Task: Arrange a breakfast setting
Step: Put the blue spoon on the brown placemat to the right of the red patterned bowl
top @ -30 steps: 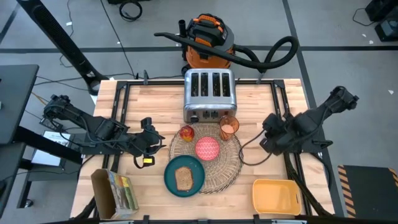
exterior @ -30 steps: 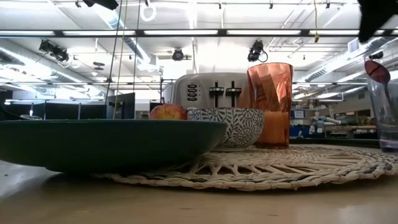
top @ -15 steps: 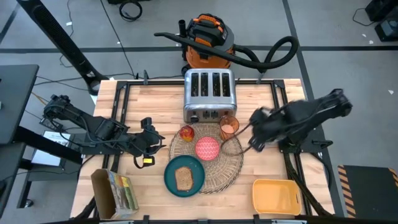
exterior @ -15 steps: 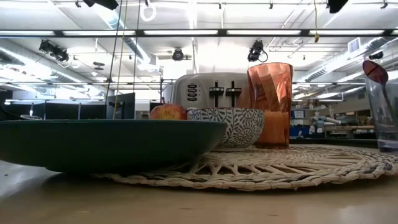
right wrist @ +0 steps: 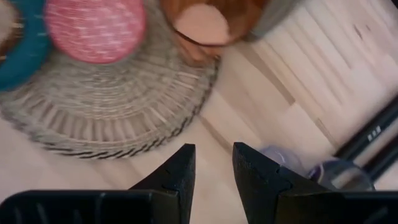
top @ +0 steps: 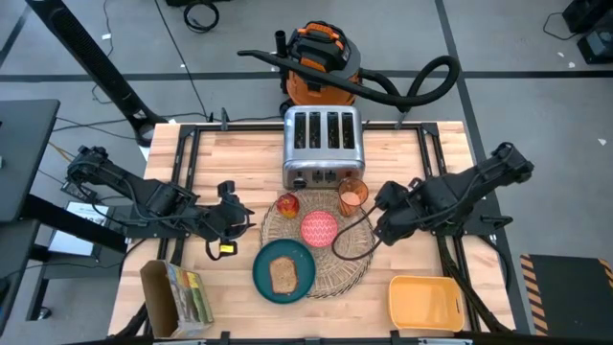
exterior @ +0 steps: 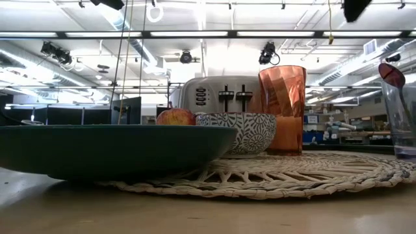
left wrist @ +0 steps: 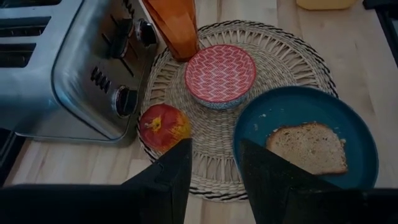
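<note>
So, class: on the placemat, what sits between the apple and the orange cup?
Nothing sits squarely between the apple and the cup in the high view; bare placemat shows there, with the pink-red bowl just nearer the plate.

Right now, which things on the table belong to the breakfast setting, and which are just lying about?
Breakfast setting: woven placemat, teal plate with toast slice, pink bowl, orange cup, apple.

Lying about: chrome toaster, yellow tray, open box, clear container.
</note>
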